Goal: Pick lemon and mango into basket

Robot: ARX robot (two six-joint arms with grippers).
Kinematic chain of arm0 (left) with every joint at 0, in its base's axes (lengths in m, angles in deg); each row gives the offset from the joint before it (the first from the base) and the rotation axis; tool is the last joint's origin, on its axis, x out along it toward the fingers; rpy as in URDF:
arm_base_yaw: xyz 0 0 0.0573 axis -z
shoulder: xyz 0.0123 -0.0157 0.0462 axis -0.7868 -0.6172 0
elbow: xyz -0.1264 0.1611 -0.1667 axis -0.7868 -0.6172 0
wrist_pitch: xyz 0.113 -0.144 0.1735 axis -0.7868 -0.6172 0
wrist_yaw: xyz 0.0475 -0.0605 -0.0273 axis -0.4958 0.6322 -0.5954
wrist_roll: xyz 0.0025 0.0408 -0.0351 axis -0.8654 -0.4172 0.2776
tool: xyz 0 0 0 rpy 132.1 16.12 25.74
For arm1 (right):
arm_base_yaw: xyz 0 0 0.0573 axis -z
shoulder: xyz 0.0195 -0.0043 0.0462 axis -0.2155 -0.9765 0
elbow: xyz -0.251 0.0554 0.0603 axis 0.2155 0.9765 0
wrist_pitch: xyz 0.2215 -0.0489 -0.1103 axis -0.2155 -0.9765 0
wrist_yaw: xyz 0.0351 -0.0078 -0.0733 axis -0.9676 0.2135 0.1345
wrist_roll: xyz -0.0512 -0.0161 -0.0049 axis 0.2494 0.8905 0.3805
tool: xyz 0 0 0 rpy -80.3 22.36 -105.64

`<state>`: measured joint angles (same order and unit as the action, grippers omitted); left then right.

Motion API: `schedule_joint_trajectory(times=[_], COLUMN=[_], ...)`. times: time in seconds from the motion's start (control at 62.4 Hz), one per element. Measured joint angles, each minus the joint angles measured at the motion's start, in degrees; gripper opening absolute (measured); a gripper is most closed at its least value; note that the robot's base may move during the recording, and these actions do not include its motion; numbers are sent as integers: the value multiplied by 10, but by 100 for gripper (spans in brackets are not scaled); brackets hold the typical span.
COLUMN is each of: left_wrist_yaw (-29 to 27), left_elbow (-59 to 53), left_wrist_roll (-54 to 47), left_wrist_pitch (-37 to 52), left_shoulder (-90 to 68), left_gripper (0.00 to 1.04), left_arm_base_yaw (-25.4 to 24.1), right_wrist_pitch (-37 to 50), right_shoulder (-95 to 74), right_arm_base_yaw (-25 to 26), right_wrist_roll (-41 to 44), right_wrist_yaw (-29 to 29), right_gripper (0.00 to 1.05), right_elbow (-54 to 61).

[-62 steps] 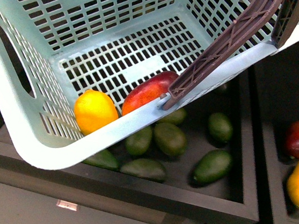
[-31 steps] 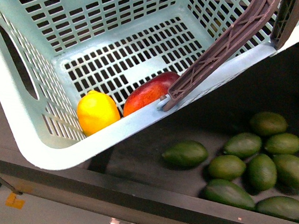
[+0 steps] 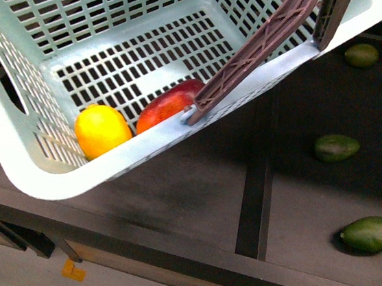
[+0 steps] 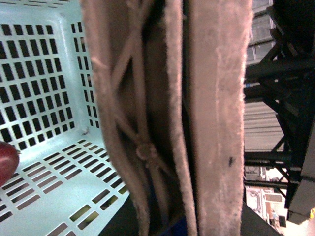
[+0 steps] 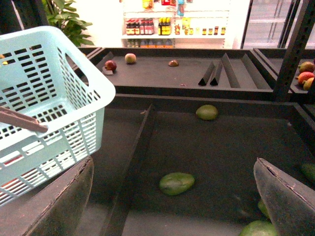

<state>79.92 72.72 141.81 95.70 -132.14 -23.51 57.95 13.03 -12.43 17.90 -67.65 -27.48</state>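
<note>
The light teal basket (image 3: 48,182) hangs tilted above the dark display bins. The yellow lemon (image 3: 99,130) and the red mango (image 3: 169,106) lie inside it against its lower wall. The brown-grey handles (image 3: 257,50) rise to the upper right. In the left wrist view the handles (image 4: 167,118) fill the frame, my left gripper is shut on them, and a bit of the mango (image 4: 6,160) shows at the edge. The basket also shows in the right wrist view (image 5: 93,93). My right gripper (image 5: 172,196) is open and empty above a bin, beside the basket.
Green mangoes lie in the dark bins: one (image 3: 336,147) in the middle right, one (image 3: 372,233) lower right, one (image 3: 361,55) at the back. A divider (image 3: 254,192) splits the bins. A green mango (image 5: 176,183) lies below my right gripper. Further shelves hold fruit (image 5: 130,58).
The view has shifted sideways over the bins: the crowded green mangoes have slid out of view, and fewer show now. The basket sits slightly further left in view, lemon and mango still inside.
</note>
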Motion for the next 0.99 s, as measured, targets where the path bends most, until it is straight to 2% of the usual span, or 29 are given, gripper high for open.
schedule_joint_trajectory(times=[0.032,0.048,0.128,0.208,0.369,0.497,0.625,0.737,0.865,0.994], left_wrist_yaw=[-13,-36,-185,-254,-255,-219,-165,-148,-144,-144], left_elbow=[2,17,101,161,275,380,526,600,616,584], left_wrist_roll=[-2,-3,-7,-26,-46,4,107,149,165,171], left_wrist_pitch=[-10,-47,-213,-275,-259,-242,-223,-242,-247,-231], left_shoulder=[-1,-5,-42,-89,-227,-331,-453,-503,-522,-521], left_gripper=[16,16,16,16,16,16,16,16,16,16], left_arm_base_yaw=[3,7,9,-20,-138,-182,-183,-172,-169,-171], right_wrist_pitch=[0,0,0,0,0,0,0,0,0,0], right_shoulder=[0,0,0,0,0,0,0,0,0,0], right_arm_base_yaw=[0,0,0,0,0,0,0,0,0,0], right_wrist_roll=[0,0,0,0,0,0,0,0,0,0], right_wrist_yaw=[0,0,0,0,4,2,2,2,2,2], right_gripper=[96,96,96,96,96,96,96,96,96,96], right_elbow=[0,0,0,0,0,0,0,0,0,0])
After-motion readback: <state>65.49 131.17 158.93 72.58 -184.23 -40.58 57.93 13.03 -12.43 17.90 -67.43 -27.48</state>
